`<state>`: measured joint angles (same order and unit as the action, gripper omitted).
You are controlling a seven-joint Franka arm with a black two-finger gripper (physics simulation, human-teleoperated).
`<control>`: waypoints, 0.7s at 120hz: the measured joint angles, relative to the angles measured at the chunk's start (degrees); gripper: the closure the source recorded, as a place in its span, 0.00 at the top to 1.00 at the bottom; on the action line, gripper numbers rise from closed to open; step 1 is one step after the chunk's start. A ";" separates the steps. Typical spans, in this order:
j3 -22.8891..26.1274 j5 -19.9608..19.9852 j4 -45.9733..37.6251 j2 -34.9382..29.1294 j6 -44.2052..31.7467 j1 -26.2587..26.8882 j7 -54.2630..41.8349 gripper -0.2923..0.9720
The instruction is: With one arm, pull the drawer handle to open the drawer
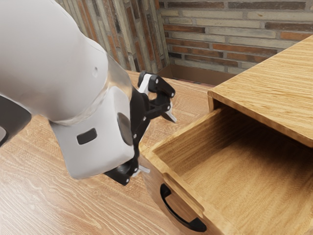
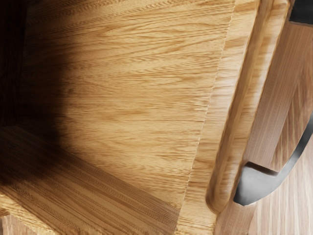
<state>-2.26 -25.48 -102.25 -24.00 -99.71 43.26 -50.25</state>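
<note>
Oak drawer (image 1: 195, 142) standing well out, only wood grain inside — black curved handle (image 1: 182, 215) on its front, my gripper (image 1: 157, 143) spread wide beside it.

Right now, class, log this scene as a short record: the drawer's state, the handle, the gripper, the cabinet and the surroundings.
drawer: pulled well out of the cabinet, open at the top
handle: black bar on the drawer's front face, free, nothing gripping it
gripper: open, holding nothing, beside the drawer's front corner on the exterior view's left, apart from the handle
cabinet: wooden, on the exterior view's right
table: wood-grain surface under the arm
background: brick wall
task status: drawer already open
</note>
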 joint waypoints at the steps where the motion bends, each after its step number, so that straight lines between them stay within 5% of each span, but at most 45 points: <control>1: -0.02 0.00 1.04 -0.02 0.57 0.17 0.18 0.74; 18: -0.34 0.31 13.18 0.69 11.84 1.65 5.27 0.76; 33: -0.53 3.36 22.13 10.13 20.57 2.06 13.71 0.76; 49: -8.22 7.56 26.34 16.75 24.71 0.93 22.46 0.77; 68: 14.72 11.53 26.70 18.01 27.07 -39.25 31.13 0.77; 84: 19.49 13.09 26.45 18.40 28.08 -45.51 37.10 0.77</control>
<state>17.23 -12.39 -75.81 -5.60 -71.63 -2.24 -13.14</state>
